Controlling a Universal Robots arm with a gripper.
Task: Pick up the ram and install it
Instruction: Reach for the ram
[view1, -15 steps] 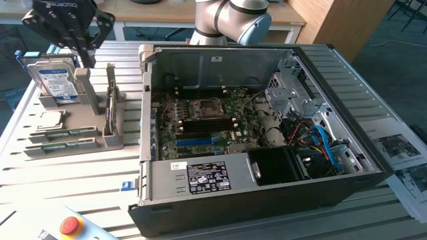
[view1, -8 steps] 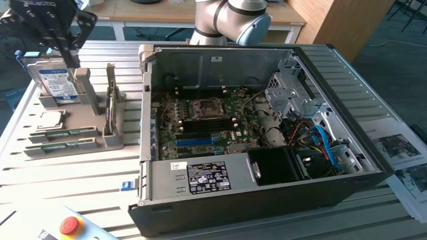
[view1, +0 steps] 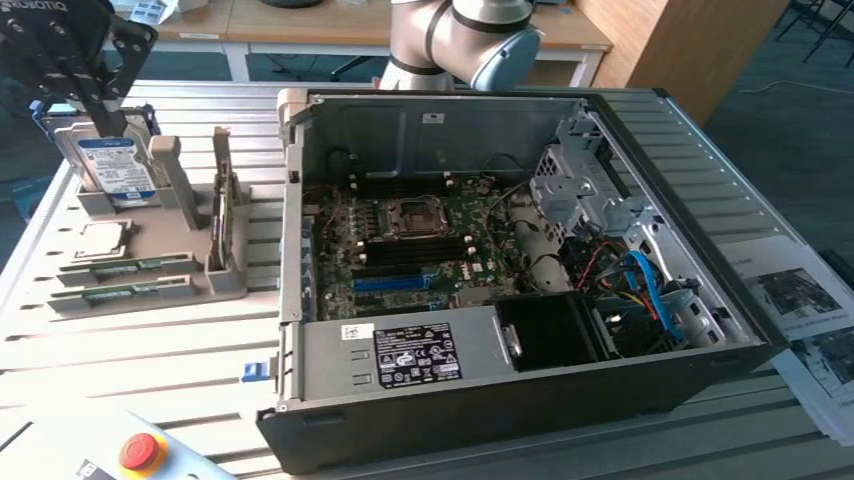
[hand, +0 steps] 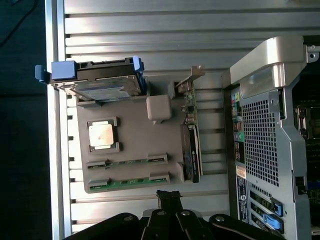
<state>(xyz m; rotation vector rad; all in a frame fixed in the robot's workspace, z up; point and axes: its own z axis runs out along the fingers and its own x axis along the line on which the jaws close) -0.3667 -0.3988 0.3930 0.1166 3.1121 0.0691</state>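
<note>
Ribbed aluminium slats make up the surface (view1: 160, 350), and the largest thing on it is a black desktop computer case (view1: 534, 400) lying open with its green motherboard (view1: 441, 235) exposed. Just beside it, at the exterior view's left, sits a grey plastic parts tray (view1: 227, 275). The tray carries an upright silver hard drive with a blue label (view1: 114, 170), a square silver processor (view1: 100, 240) and two thin green circuit-board sticks lying flat, side by side. I take the ram (view1: 120, 296) (hand: 127, 181) to be the stick farther from the hard drive, though the frames do not settle which one is meant. The second green stick (view1: 127, 268) lies next to it.

The black gripper (view1: 114, 120) (hand: 169, 194) hangs above the tray near the hard drive. In the wrist view its tips look pressed together and they pinch nothing. By my reading the pick-up has not begun, and nothing has been seated in the case. A grasp would call for spreading the jaws and lining them up across the stick's long edges, which sit low in the tray's recess.

The arm's body is cut off by the frame. The chips and label on the sticks are too small to read. Apart from a blue plastic slot (view1: 394, 283), the motherboard's slots are hard to make out.
</note>
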